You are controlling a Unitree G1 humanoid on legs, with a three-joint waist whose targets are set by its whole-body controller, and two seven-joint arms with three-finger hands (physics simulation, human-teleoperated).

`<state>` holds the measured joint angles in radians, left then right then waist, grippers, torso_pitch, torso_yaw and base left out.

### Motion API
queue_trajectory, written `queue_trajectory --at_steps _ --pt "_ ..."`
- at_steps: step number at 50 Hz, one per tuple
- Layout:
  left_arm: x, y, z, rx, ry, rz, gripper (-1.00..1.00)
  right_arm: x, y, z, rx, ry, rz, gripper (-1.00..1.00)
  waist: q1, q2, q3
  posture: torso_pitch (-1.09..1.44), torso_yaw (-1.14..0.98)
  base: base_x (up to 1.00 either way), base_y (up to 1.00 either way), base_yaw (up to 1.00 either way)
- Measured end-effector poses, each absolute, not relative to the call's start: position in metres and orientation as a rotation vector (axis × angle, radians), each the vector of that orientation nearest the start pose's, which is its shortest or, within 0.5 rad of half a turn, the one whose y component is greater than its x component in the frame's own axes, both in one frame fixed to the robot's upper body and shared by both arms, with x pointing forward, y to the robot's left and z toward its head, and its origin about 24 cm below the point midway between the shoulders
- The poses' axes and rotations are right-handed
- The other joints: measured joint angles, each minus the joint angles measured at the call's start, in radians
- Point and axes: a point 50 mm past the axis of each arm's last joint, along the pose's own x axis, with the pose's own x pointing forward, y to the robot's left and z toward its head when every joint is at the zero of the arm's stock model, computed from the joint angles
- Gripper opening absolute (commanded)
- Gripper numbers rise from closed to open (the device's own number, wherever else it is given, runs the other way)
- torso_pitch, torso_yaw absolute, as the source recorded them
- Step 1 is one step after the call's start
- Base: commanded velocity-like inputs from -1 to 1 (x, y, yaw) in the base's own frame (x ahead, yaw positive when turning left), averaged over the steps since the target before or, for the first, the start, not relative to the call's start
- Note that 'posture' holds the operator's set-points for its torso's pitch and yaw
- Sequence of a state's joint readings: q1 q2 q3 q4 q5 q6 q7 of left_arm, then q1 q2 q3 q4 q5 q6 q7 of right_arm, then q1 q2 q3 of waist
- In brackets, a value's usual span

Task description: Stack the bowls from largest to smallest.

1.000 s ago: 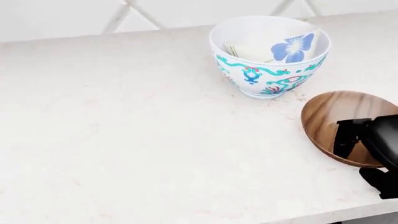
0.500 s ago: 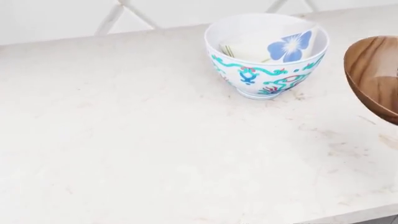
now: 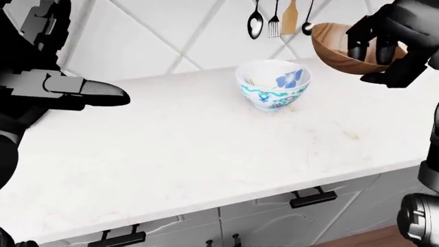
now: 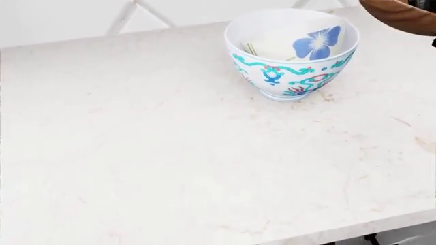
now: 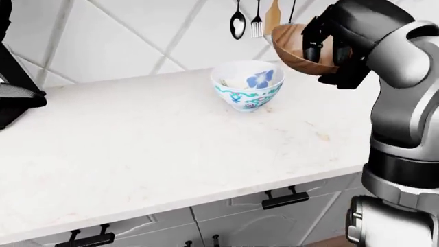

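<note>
A white bowl with teal patterns and a blue flower [image 3: 273, 91] stands upright on the pale counter [image 3: 171, 149]. My right hand [image 3: 376, 43] is shut on a brown wooden bowl [image 3: 336, 51] and holds it tilted in the air, above and to the right of the patterned bowl. In the head view only an edge of the wooden bowl [image 4: 402, 13] shows at the top right, beside the patterned bowl [image 4: 293, 56]. My left hand [image 3: 75, 92] hovers at the left of the left-eye view over the counter, fingers extended, holding nothing.
Spoons, a fork and a spatula [image 3: 278, 18] hang on the tiled wall above the bowls. Cabinet drawers with dark handles [image 3: 312, 198] sit below the counter edge.
The wooden bowl has risen off the counter in my right hand, moving up and out of the head view's right side to its top right corner. The patterned bowl stayed put.
</note>
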<state>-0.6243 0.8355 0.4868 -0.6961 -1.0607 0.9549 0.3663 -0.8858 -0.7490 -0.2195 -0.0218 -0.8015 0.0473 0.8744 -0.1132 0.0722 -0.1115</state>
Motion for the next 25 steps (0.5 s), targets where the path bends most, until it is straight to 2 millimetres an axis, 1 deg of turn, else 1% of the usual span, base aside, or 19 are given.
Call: queue_trajectory --at_steps 7,12,17,22,25 --pt "0.217 0.219 0.333 0.098 -0.455 -0.040 1.00 0.328 -0.230 0.357 -1.484 -0.198 0.016 -1.00 -0.001 0.013 0.010 -0.22 -0.09 0.00 0.00 0.00" --pt "0.217 0.219 0.333 0.098 -0.456 -0.044 1.00 0.351 -0.214 0.363 -1.480 -0.199 0.051 -1.00 -0.003 0.022 0.014 -0.22 -0.09 0.00 0.00 0.00" --pt "0.217 0.220 0.334 0.099 -0.457 -0.042 1.00 0.369 -0.197 0.362 -1.478 -0.200 0.080 -1.00 -0.002 0.027 0.018 -0.22 -0.09 0.00 0.00 0.00" --pt "0.218 0.220 0.330 0.097 -0.451 -0.044 1.00 0.390 -0.181 0.352 -1.490 -0.184 0.122 -0.99 -0.001 0.033 0.018 -0.22 -0.09 0.00 0.00 0.00" --pt "0.219 0.220 0.329 0.098 -0.448 -0.044 1.00 0.399 -0.171 0.352 -1.496 -0.175 0.143 -0.99 -0.002 0.037 0.022 -0.22 -0.09 0.00 0.00 0.00"
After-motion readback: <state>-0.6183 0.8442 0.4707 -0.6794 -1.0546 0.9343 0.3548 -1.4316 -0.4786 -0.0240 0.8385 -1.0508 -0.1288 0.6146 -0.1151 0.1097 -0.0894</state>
